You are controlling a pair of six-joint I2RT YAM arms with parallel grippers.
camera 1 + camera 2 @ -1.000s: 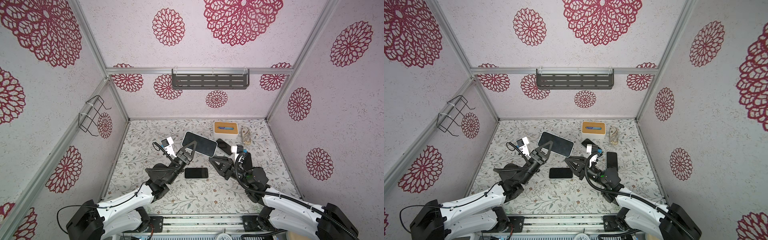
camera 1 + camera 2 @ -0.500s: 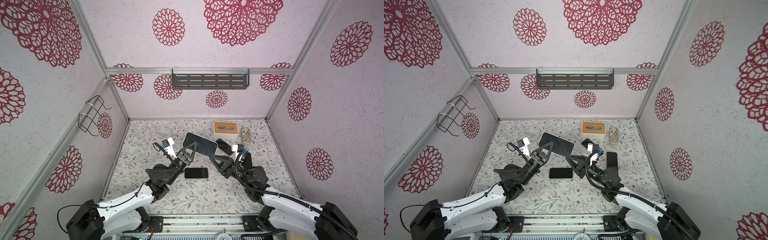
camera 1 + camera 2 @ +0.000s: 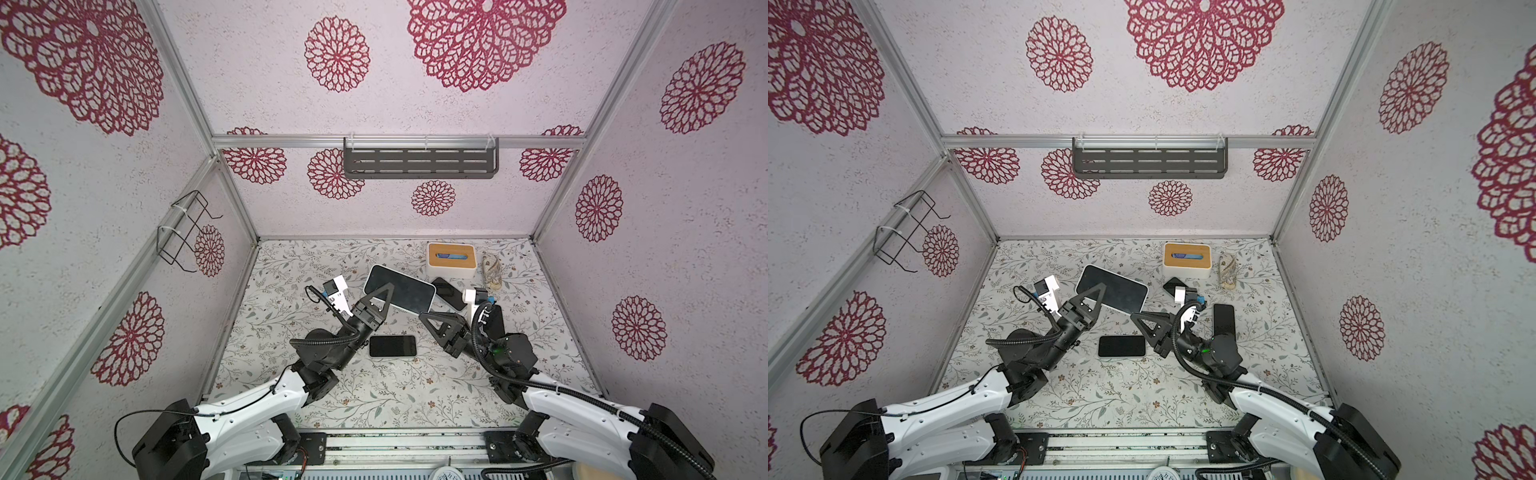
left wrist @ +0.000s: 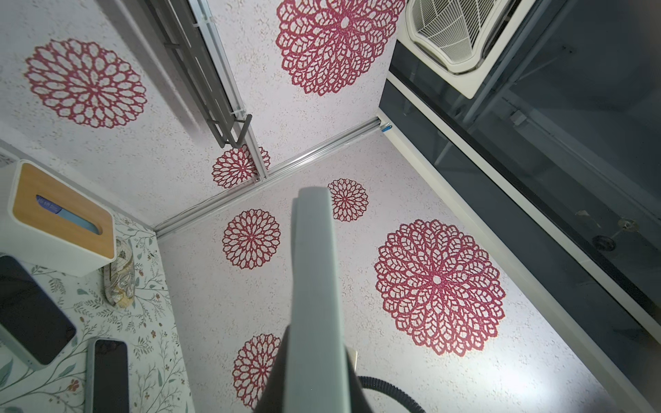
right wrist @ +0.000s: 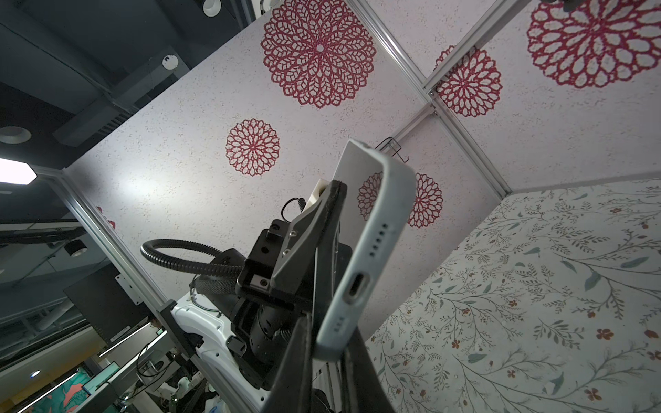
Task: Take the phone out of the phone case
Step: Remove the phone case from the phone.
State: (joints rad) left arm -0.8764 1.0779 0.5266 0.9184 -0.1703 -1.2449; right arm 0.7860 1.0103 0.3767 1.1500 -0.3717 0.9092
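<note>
- Left gripper [image 3: 384, 293]: jaws pinched tight on the phone case [image 5: 372, 250], holding it tilted, clear above the table [image 3: 374, 395].
- Phone [image 3: 405, 289]: seated in that case, dark screen up.
- Second phone [image 3: 392, 346]: flat on the table underneath.
- Right gripper [image 5: 327, 339]: jaws nipping the case's port-end corner.
- Tissue box [image 3: 451, 259]: by the back wall.

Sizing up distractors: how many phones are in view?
4. The cased phone, aloft in the left pincer; a second phone flat mid-table; a third phone beside the tissue box; a fourth phone near the right arm. Arms may hide more.
</note>
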